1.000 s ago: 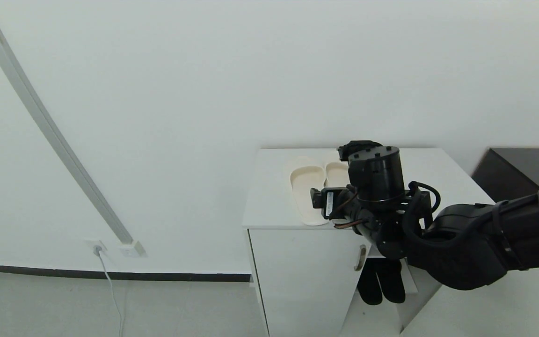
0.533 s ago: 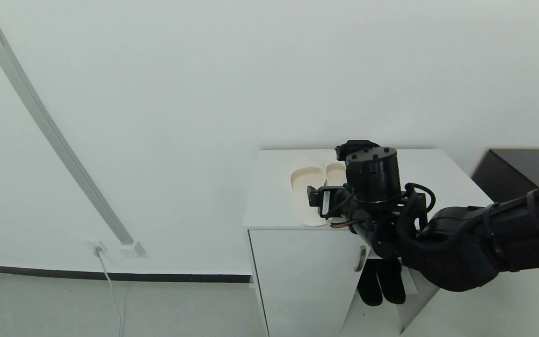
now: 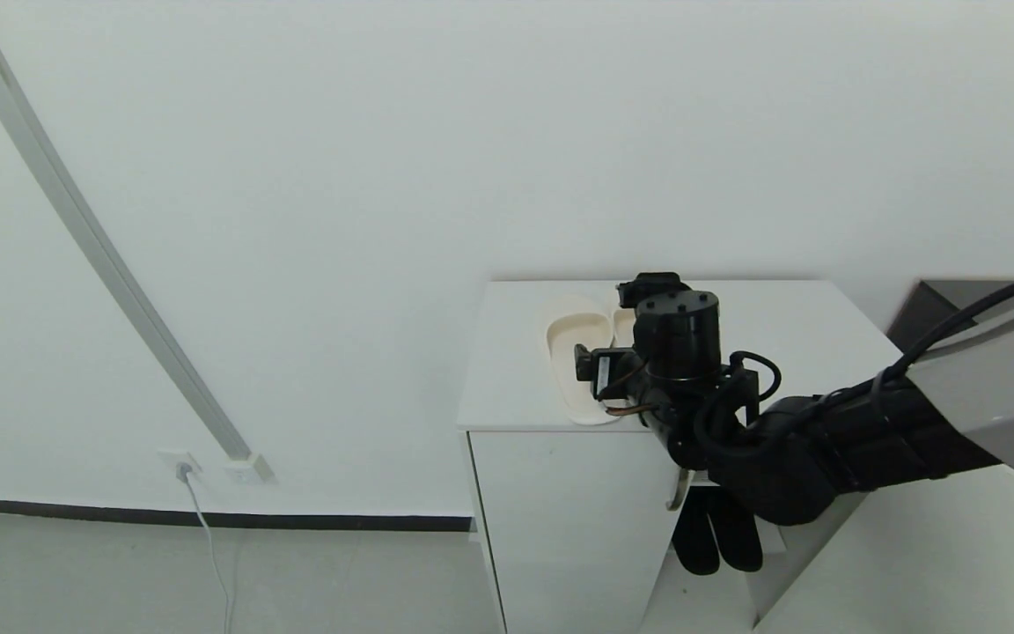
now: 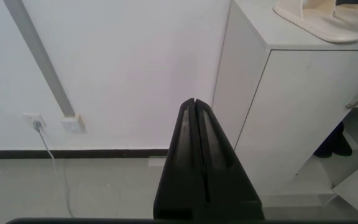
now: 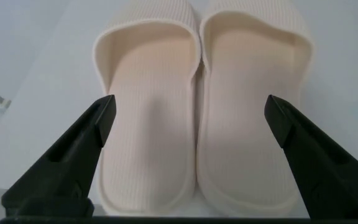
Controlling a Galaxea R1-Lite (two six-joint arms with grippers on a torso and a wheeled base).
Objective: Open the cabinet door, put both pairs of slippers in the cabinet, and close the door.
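Right end effector [image 5: 190, 107] gapes empty over two cream slippers [image 5: 199, 162]; two black slippers [image 3: 718, 537] sit inside the cabinet [image 3: 507, 392].

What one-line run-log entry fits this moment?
right gripper: open, over cream ribbed slippers | left gripper: shut | black slippers: inside white cabinet

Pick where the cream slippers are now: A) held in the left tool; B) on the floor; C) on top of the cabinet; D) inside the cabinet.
C: the cream slippers lie side by side on the cabinet top, with the right tool open over them.
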